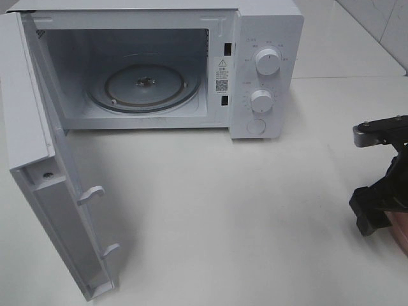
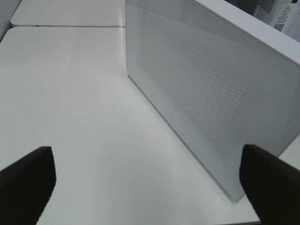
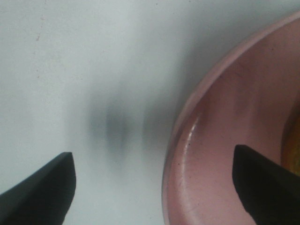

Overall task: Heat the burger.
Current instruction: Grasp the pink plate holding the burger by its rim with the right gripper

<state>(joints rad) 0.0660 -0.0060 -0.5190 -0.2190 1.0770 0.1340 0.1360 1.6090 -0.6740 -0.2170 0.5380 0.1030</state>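
The burger is almost wholly out of view; only a yellow-brown sliver (image 3: 294, 140) shows at the edge of the right wrist view, on the pink plate (image 3: 225, 140). My right gripper (image 3: 154, 187) is open and low over the plate's near rim, one finger (image 3: 267, 185) over the plate, the other (image 3: 42, 194) over the table. In the exterior view it (image 1: 381, 203) sits at the far right edge, with a bit of the plate (image 1: 401, 237) beneath. My left gripper (image 2: 150, 187) is open and empty, beside the microwave's open door (image 2: 211, 93).
The white microwave (image 1: 264, 70) stands at the back with its door (image 1: 57, 191) swung fully open toward the front left. Its glass turntable (image 1: 143, 86) is bare. Two knobs (image 1: 266, 62) are on its right panel. White table (image 1: 242, 217) lies between microwave and right gripper.
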